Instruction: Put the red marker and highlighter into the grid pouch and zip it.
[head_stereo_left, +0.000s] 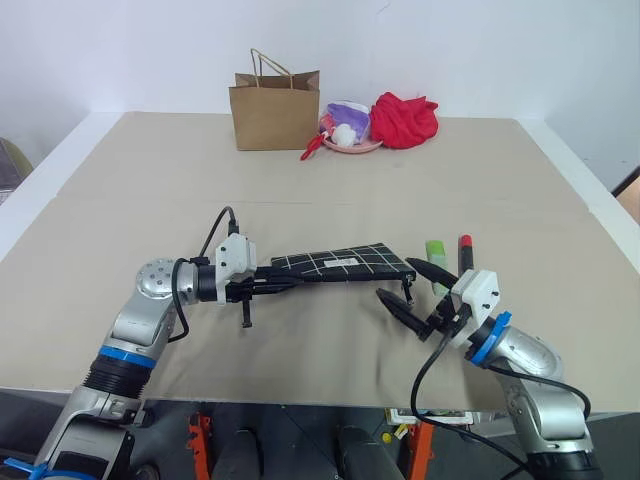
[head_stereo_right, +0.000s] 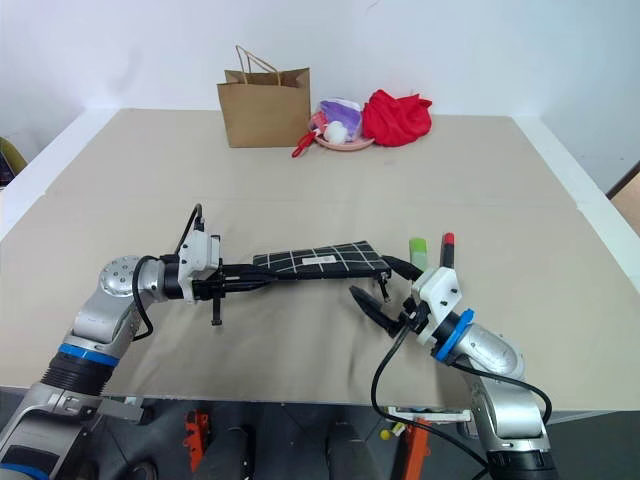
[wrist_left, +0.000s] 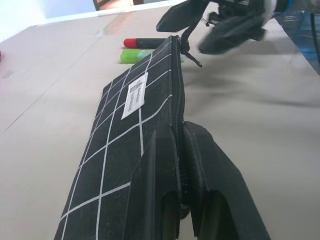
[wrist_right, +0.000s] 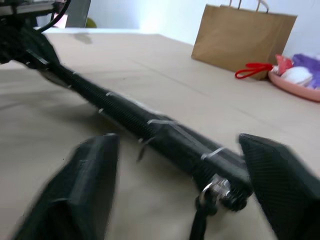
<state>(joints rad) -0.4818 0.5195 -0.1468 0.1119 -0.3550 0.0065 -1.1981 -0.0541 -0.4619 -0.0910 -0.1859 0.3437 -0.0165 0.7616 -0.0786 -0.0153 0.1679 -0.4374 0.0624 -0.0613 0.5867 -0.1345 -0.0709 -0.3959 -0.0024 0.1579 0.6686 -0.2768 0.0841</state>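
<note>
Between the closed jaws of the left gripper (head_stereo_left: 268, 284): one end of the grid pouch (head_stereo_left: 345, 264), held edge-up and lifted off the tabletop (head_stereo_left: 150, 190), label showing. Right gripper (head_stereo_left: 410, 290): jaws parted, set either side of the pouch's far end by the zipper pull (wrist_right: 214, 191), gripping nothing. Just beyond that end, flat on the tabletop: highlighter (head_stereo_left: 436, 252) and red marker (head_stereo_left: 465, 248), side by side. Far edge: brown paper bag (head_stereo_left: 274, 108), pink dish (head_stereo_left: 350, 143) of small items, red cloth bundle (head_stereo_left: 404, 120).
</note>
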